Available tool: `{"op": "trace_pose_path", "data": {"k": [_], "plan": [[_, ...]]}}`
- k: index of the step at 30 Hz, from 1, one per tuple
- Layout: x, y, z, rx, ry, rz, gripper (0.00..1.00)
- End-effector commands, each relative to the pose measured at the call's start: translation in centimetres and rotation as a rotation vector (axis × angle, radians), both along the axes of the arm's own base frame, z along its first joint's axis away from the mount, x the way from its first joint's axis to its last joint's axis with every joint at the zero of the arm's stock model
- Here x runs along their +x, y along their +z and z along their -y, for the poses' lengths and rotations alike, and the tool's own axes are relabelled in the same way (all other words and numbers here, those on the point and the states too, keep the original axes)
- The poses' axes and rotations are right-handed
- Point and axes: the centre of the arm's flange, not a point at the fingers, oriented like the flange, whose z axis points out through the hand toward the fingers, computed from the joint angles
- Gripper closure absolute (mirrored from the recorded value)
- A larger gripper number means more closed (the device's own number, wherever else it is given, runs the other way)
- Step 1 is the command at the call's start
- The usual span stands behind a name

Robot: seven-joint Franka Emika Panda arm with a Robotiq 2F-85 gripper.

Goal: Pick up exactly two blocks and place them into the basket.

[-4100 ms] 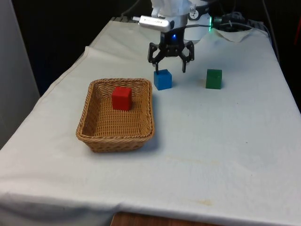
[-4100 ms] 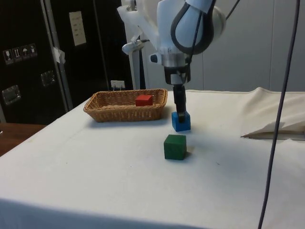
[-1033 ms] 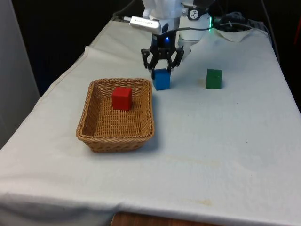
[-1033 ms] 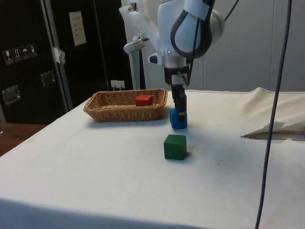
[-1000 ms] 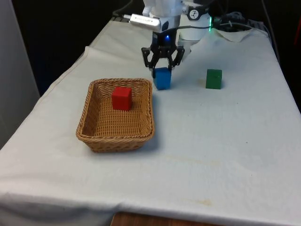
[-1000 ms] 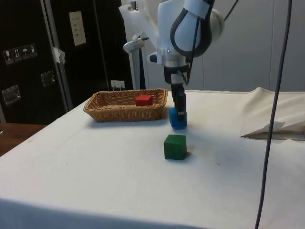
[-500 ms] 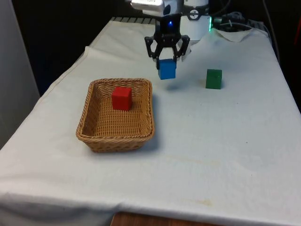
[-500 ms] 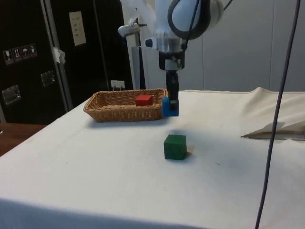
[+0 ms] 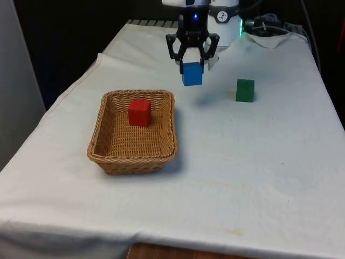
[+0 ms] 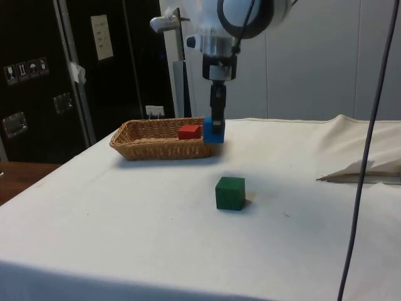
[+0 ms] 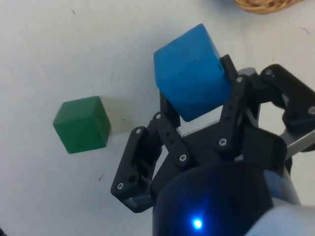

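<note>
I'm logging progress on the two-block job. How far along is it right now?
Done: the red block lies in the wicker basket. In hand: the gripper is shut on the blue block, held above the white cloth beside the basket, not yet over it. Left: carry the blue block over the basket and release it. The green block sits on the cloth and isn't needed.

Lighting: even, bright, from overhead. White cloth (image 9: 259, 156) near glare. Soft shadows under green block (image 10: 230, 192) and basket (image 9: 161, 156). Backgrounds part dark, part grey.

White arm (image 10: 241, 15), black screwed gripper (image 11: 197, 113)
</note>
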Motion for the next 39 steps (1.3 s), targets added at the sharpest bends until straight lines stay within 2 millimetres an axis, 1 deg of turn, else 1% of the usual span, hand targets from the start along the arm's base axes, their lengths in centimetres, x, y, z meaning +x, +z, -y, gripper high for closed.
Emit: {"op": "trace_pose_path", "data": {"k": [1,7,8,12,16,17,19,22,26,27,29,39], "plan": [[0.3,0.5,0.0,0.002,-0.007,0.002,0.99],[1.5,2.4,0.1,0.011,-0.022,0.019,0.99],[1.4,2.3,0.1,0.013,-0.016,0.023,0.99],[2.7,4.1,0.1,0.017,-0.026,0.030,0.99],[3.8,5.3,0.1,0.020,-0.026,0.037,0.99],[3.7,5.3,0.2,0.020,-0.024,0.040,0.99],[4.6,6.2,0.1,0.024,-0.027,0.041,0.99],[5.5,6.9,-0.1,0.030,-0.025,0.044,0.99],[6.8,7.3,-0.1,0.035,-0.026,0.046,0.99],[6.4,7.3,0.1,0.024,-0.029,0.049,0.99],[7.8,7.3,-0.1,0.036,-0.026,0.049,0.99],[11.0,6.8,0.4,0.033,-0.027,0.051,0.99]]}}
